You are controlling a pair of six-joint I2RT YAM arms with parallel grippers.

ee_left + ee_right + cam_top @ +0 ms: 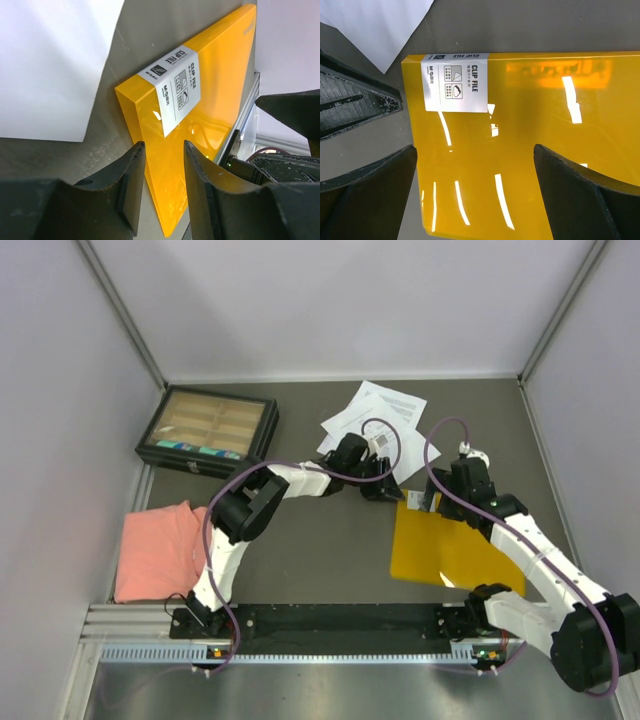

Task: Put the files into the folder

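The folder (450,545) lies closed toward the bench's right edge, the files (375,415) by the far edge, and, light, slick and springy, it likely wants lifting by its labelled corner, where the left gripper (161,150) and right gripper (475,155) gape empty.

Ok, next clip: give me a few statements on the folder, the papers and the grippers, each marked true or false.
1. The folder lies flat on the table, with a white label near one corner. True.
2. The files are already inside the folder. False: the sheets lie loose on the table, beyond the folder's far edge.
3. The right gripper is open above the folder. True.
4. The black box sits on the folder. False: it stands at the far left of the table, well apart from it.
5. The pink cloth lies at the near left, apart from the folder. True.
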